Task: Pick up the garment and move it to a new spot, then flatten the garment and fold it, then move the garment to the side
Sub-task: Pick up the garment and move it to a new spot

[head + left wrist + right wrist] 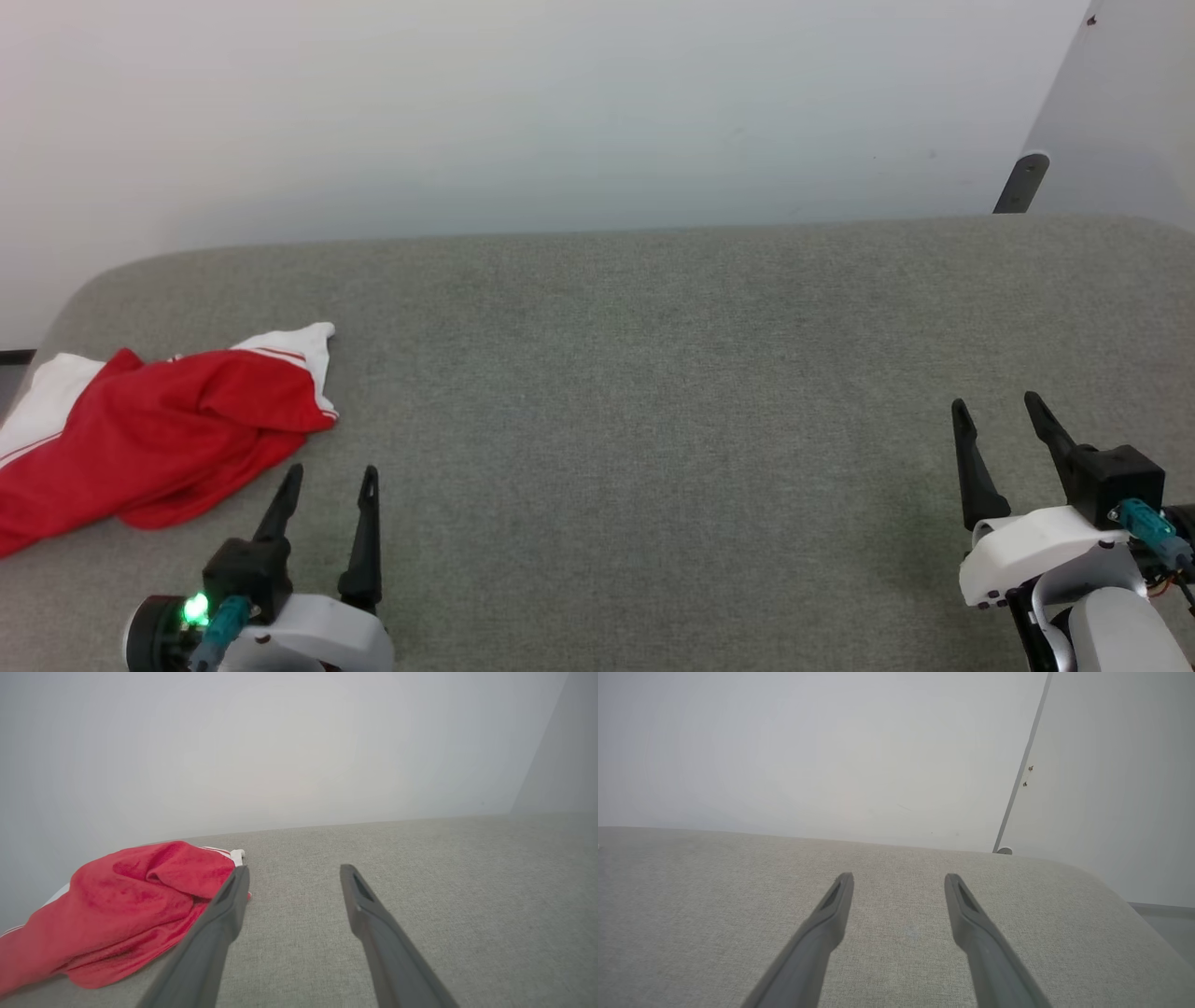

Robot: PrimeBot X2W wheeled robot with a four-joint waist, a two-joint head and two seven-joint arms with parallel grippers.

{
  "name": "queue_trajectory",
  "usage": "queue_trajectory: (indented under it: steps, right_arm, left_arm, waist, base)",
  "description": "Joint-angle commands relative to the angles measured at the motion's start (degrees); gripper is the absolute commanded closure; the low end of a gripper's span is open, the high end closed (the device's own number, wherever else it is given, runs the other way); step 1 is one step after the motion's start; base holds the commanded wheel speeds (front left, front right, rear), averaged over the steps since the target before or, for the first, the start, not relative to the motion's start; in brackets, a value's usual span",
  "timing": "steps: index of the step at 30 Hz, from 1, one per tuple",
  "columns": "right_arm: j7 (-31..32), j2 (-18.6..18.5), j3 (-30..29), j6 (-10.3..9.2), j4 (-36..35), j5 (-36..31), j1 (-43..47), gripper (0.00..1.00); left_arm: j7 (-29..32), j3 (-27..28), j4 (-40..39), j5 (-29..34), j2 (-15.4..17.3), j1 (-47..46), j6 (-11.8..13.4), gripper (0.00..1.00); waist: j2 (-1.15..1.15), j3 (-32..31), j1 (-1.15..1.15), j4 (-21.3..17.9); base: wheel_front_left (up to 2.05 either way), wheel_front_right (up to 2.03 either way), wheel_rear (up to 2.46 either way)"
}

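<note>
Head view was where a broad grey fabric-covered surface was seen, backed by a pale wall. Near its left end the garment was found lying in a crumpled red heap, a white sleeve turned up at the back, well apart from the bare middle. The left gripper was held just beside the heap's near right edge, fingers spread wide with nothing between them; in the left wrist view one finger seemed to overlap the red cloth, though contact could not be judged from that angle. The right gripper was seen far to the right, likewise spread and empty. The pick-up was judged not yet begun. It would be done well if the left gripper were swung over the raised fold, lowered so that several layers were taken between the fingers, and closed firmly before any lift, since soft jersey could slip from a shallow pinch
</note>
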Motion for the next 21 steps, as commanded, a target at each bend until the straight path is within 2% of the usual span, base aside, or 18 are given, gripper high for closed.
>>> queue_trajectory:
  steps: [1,13,16,21]
  right_arm:
    - [-0.29,0.12,-0.33,0.02,0.12,0.07,-0.58,0.00]
    - [-0.29,0.17,-0.47,0.02,0.24,3.34,-0.03,0.00]
    - [-0.29,0.22,0.07,0.02,-0.02,4.44,0.84,0.00]
    - [-0.29,0.31,1.85,0.02,-0.60,6.36,1.81,0.00]
  left_arm:
    - [-0.05,0.20,0.16,0.14,-0.13,-0.63,-0.27,0.00]
    - [-0.05,0.67,1.00,0.35,-0.47,-1.12,-0.92,0.00]
    - [-0.05,0.76,1.23,0.61,-0.65,-1.31,-0.81,0.00]
    - [-0.05,1.16,1.04,0.29,-1.30,-1.07,-0.38,0.00]
  waist:
    - [0.00,0.10,0.00,0.06]
    - [0.00,-0.23,0.00,1.15]
    - [0.00,-0.48,0.00,2.87]
    - [0.00,-0.82,0.00,8.37]
  base:
    - [0.00,0.00,0.00]
    - [0.00,0.00,0.00]
    - [0.00,0.00,0.00]
    - [0.00,0.00,0.00]
